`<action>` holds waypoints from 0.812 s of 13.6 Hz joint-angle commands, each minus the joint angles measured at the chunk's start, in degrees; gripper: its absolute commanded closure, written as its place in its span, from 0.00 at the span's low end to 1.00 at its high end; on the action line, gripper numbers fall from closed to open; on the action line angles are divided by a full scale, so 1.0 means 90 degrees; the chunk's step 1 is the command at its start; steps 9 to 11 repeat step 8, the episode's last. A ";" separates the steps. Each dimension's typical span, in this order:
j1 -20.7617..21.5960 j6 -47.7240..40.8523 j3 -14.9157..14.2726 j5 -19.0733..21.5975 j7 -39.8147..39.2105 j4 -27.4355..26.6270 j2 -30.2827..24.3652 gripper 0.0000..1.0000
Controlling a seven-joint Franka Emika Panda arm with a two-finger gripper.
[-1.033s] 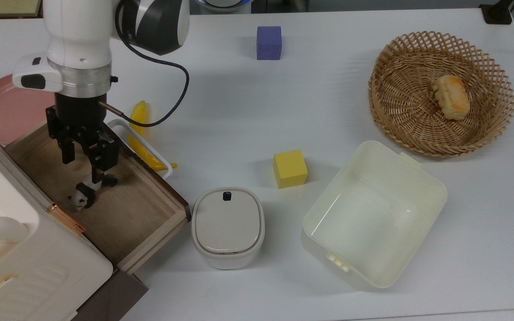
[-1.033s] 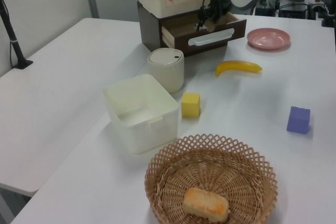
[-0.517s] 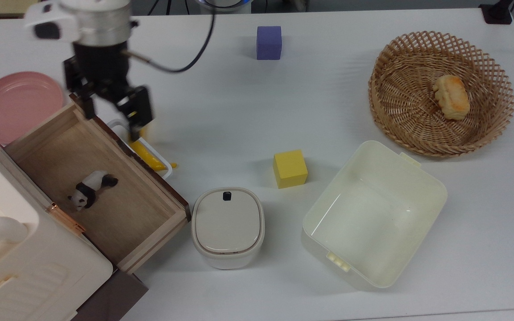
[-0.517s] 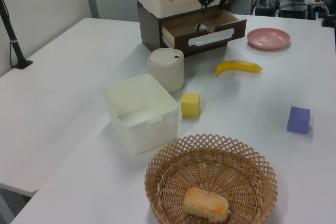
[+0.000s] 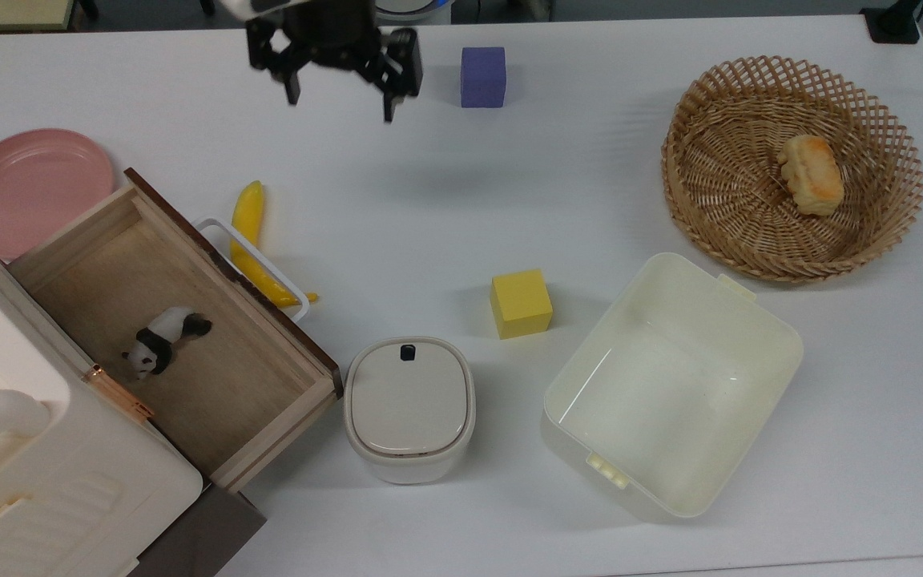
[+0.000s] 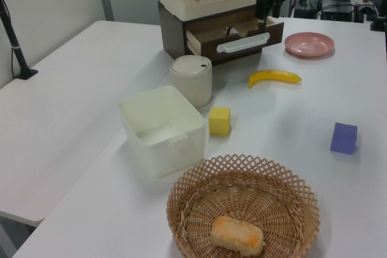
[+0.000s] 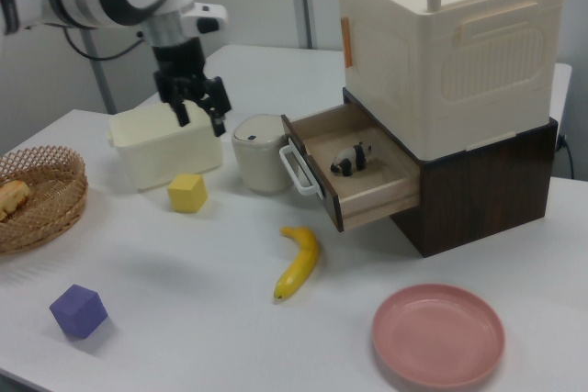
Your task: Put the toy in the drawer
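Observation:
The toy, a small black-and-white panda (image 5: 161, 340), lies on its side on the wooden floor of the open drawer (image 5: 229, 385), near the drawer's back. The right view shows the toy (image 7: 349, 161) inside the pulled-out drawer (image 7: 372, 197), which has a white handle (image 7: 296, 170) on its dark front. My gripper (image 5: 341, 106) hangs open and empty high above the table, far from the drawer and just left of a purple cube in the top view. In the right view the gripper (image 7: 202, 124) is in front of the cream tub.
A banana (image 5: 257, 248) lies beside the drawer front. A lidded canister (image 5: 409, 409), a yellow cube (image 5: 521, 303) and a cream tub (image 5: 786, 340) stand mid-table. There is also a purple cube (image 5: 483, 76), a wicker basket (image 5: 710, 216) holding bread (image 5: 810, 174), and a pink plate (image 5: 29, 188).
My gripper let go of the toy, rose out of the drawer and swung toward the top view's upper right. The toy stays lying in the drawer.

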 commanded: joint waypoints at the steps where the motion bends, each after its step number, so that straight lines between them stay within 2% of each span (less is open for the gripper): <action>1: 0.0072 -0.0130 0.0071 0.0014 -0.0262 -0.0657 -0.0492 0.00; 5: 0.0150 -0.0110 -0.0094 0.0101 -0.0282 -0.0678 -0.0619 0.00; 11: 0.0150 -0.0120 -0.0095 0.0131 -0.0262 -0.0678 -0.0599 0.00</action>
